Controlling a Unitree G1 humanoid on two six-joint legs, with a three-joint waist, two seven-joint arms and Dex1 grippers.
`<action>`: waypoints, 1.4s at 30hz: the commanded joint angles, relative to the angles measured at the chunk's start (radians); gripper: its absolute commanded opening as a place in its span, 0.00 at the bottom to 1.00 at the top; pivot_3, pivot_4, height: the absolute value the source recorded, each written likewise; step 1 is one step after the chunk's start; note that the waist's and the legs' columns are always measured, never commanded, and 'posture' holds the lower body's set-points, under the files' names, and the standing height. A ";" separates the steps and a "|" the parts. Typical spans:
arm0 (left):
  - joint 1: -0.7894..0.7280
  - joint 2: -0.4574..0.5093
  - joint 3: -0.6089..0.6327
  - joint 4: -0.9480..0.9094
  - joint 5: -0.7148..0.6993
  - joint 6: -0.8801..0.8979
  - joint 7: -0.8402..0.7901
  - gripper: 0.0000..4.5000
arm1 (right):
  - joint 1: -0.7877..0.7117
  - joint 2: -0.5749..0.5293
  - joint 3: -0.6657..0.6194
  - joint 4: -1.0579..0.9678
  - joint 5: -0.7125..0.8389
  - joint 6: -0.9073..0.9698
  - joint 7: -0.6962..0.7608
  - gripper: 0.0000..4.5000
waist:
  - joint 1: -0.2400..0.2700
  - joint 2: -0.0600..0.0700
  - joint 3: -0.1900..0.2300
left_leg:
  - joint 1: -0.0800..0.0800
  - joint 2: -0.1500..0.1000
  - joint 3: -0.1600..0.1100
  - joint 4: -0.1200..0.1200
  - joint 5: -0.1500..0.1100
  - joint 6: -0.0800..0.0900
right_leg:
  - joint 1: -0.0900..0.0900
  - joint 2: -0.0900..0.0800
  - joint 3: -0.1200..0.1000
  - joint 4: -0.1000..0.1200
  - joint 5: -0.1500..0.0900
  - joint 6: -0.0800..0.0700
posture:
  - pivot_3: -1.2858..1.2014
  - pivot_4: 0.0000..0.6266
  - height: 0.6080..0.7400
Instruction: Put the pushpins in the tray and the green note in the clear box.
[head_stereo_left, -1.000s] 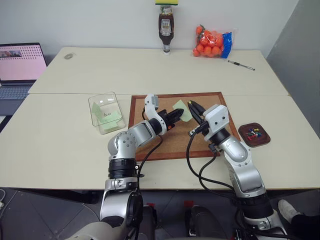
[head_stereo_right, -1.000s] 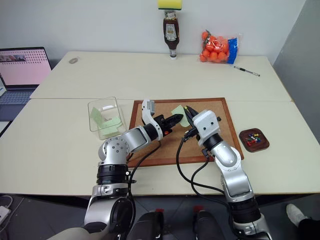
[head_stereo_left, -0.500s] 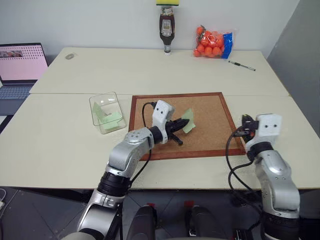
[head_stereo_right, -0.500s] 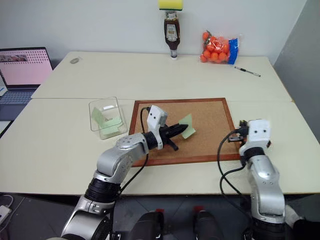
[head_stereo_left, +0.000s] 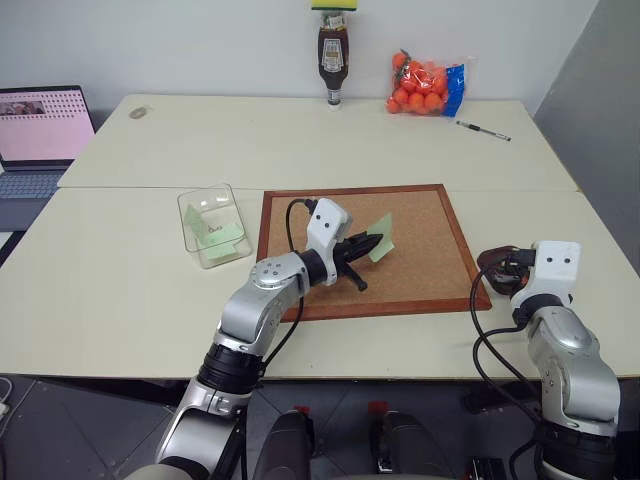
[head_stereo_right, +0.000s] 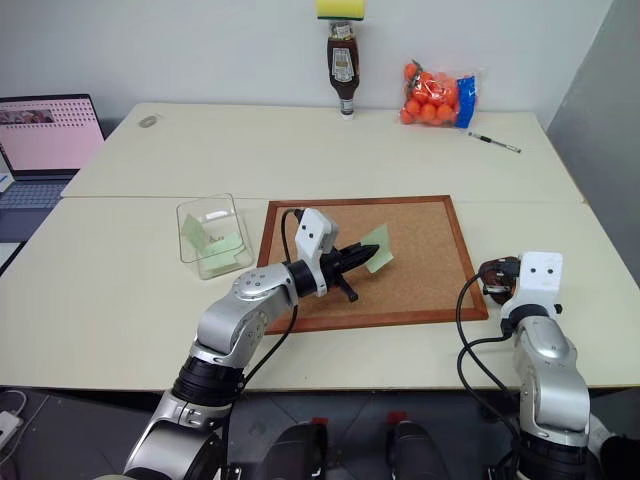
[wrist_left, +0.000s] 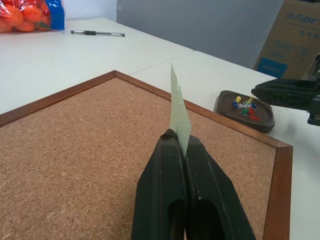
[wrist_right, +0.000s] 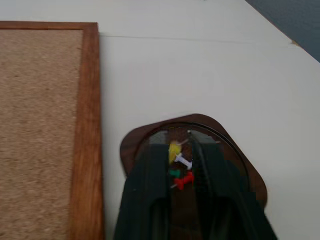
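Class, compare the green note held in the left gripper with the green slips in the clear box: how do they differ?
The green note stands on edge above the corkboard, pinched in the left gripper; the slips lie inside the clear box on the table, untouched. The held one is single; the box seems to hold several. All are pale green paper.

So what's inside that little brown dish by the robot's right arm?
The tray holds pushpins: yellow, white, green and red. The right gripper hangs over it, hiding part of its floor.

Bare table (head_stereo_left: 130, 270) around clear box (head_stereo_left: 212, 224); right claw (wrist_right: 181, 150) over tray (wrist_right: 131, 149) blocks access
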 joint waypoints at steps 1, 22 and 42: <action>-0.018 -0.006 0.008 -0.017 0.007 -0.025 -0.005 0.00 | -0.023 -0.014 -0.021 -0.021 0.015 0.000 -0.004 0.40 | 0.000 0.000 0.000 | 0.000 0.000 0.000 0.000 0.000 0.000 | 0.000 0.000 0.000 0.000 0.000 0.000 | 0.52 0.24 1.00; 0.001 0.136 0.340 -0.247 0.189 0.182 0.460 0.00 | -0.305 -0.140 0.364 -0.076 0.299 -0.096 0.537 0.46 | -0.025 -0.003 0.002 | 0.001 0.001 -0.004 0.000 0.000 0.000 | 0.000 0.001 -0.001 0.000 0.000 0.001 | 0.52 0.24 1.00; -0.044 0.109 0.460 -0.047 0.246 0.304 0.690 0.16 | -0.557 -0.124 0.556 0.187 0.242 -0.141 0.699 0.48 | -0.002 -0.008 0.004 | 0.000 0.001 -0.005 0.000 0.000 0.000 | 0.000 -0.003 -0.001 0.000 0.001 0.000 | 0.52 0.24 1.00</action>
